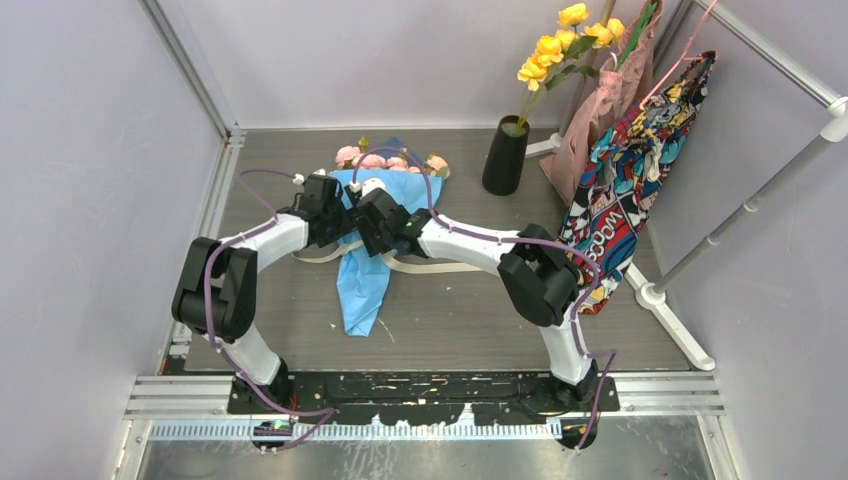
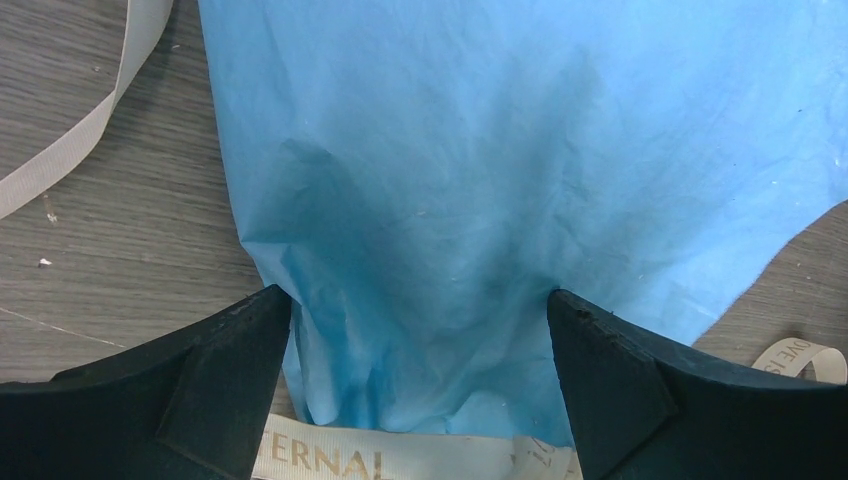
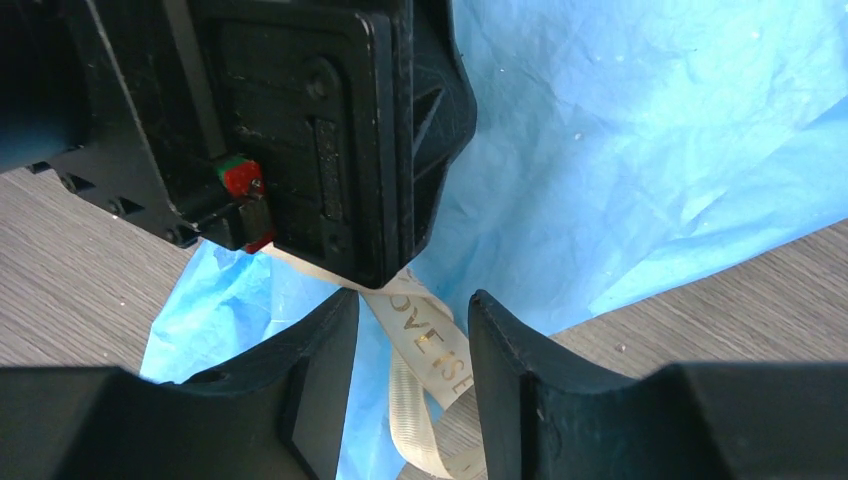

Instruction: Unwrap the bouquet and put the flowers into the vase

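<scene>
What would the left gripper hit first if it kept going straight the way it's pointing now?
Most likely the left gripper would meet the bouquet's blue paper, which is spread straight ahead between its open jaws. How near it is I cannot tell.

Left arm [image 1: 275, 240] and right arm [image 1: 470, 245] are both reaching forward from their bases, elbows sticking outward, forearms angling inward toward the middle of the tabletop. Left hand [image 2: 418, 300] is pointing down, fingers standing wide apart. Right hand [image 3: 412, 305] is sitting just beside it, fingers standing about half apart. In the right wrist view, the left hand's black body is filling the upper left, close above the right fingertips.
</scene>
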{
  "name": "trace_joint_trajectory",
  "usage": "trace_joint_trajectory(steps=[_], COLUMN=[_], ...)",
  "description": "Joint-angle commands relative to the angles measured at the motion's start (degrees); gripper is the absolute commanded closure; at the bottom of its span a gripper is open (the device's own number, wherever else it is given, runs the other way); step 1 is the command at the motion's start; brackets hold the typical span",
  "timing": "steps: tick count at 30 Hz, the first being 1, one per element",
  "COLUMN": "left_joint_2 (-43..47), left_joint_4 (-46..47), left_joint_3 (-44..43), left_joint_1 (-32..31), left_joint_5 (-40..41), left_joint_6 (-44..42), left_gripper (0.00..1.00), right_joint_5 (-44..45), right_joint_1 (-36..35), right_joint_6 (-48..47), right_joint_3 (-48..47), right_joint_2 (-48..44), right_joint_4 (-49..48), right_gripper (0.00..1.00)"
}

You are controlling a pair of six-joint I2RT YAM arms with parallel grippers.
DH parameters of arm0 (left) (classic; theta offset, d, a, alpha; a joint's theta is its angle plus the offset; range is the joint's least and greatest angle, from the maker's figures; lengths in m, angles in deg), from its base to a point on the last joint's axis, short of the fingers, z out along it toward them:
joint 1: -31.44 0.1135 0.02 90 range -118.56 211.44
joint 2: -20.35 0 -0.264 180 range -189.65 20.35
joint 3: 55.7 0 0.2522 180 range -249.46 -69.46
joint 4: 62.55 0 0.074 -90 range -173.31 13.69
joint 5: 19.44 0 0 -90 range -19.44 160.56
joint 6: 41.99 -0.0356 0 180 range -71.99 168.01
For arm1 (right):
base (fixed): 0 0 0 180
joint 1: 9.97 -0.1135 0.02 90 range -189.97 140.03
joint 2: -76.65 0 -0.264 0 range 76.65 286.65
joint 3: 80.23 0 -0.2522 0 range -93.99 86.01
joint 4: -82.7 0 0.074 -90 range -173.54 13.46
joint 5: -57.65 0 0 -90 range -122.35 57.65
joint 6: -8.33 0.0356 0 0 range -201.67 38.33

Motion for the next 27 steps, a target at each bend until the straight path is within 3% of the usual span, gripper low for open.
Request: trace_joint_trajectory(steps=[1,5,16,27], left_joint_2=[-0.6,-0.41,-0.95,-5.64], left_joint_4=[2.18,2.05,2.75,0.91], left_joint_3=[0.15,0.65,2.11,-0.22], left_joint_1=[0.39,0.36,0.93,1.54], left_joint_5=[-1.01,-0.76,-1.21,-0.79], left_joint_6=[0.11,-0.2,-0.62,-1.11], left_gripper=[0.0,0.0,0.0,0.0], right_joint_5=[0.42,0.05,-0.79,-0.15], right_joint_1=[0.23,0.62,0.99,0.9], right_joint_6=[-0.81,-0.1,1.13,2.55], right_joint_3=[-1.91,-2.69,-1.34,4.79], right_joint_2=[-0.04,2.03,-0.18,-10.36], right_joint_4=[-2.86,-3.5,-3.91,-6.5], right_gripper=[0.5,0.57,0.98,0.99])
